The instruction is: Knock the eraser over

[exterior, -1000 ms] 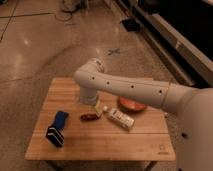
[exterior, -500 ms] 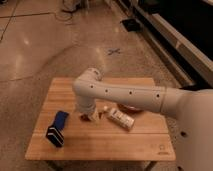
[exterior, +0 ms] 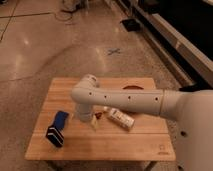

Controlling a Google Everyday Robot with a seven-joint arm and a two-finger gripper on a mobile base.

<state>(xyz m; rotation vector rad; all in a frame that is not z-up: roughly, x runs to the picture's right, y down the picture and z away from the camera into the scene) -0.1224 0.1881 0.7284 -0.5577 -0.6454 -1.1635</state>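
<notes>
The eraser [exterior: 58, 127] rests on the left front part of the wooden table [exterior: 105, 147]. Its bright blue face points up and back, and its black end with white stripes faces the front. My white arm reaches in from the right and bends down at a rounded joint [exterior: 86, 93]. My gripper [exterior: 84, 119] hangs below that joint, just right of the eraser and apart from it. The wrist covers most of the gripper.
A small dark-red object [exterior: 99, 116] lies just right of the gripper. A white bottle lies beside it at the table's middle. A reddish-brown dish [exterior: 133, 87] at the back is partly hidden by my arm. Shiny floor surrounds the table.
My arm has come lower and moved toward the front left, bringing the gripper closer to the eraser. The eraser, bottle and dark-red object have not moved.
</notes>
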